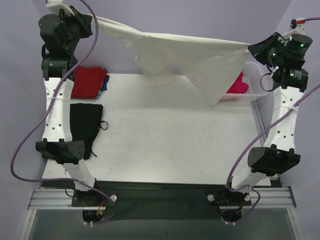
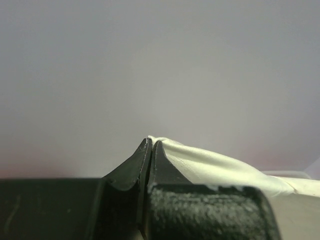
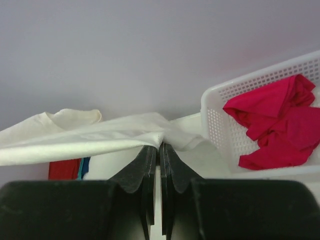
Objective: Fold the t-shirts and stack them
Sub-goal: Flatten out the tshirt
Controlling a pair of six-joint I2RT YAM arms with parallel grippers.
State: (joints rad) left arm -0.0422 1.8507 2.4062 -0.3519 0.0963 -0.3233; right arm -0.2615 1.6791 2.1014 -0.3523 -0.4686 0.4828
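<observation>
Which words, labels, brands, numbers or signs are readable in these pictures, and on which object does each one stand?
No text can be read in any view.
The cream-white t-shirt, the red shirt, the magenta-pink shirt and the white basket are plain, without print.
The left arm and the right arm show no legible marking either.

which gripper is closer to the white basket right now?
Right. The right gripper hangs high above the white basket; the left gripper is at the table's opposite side, up near the red shirt.
</observation>
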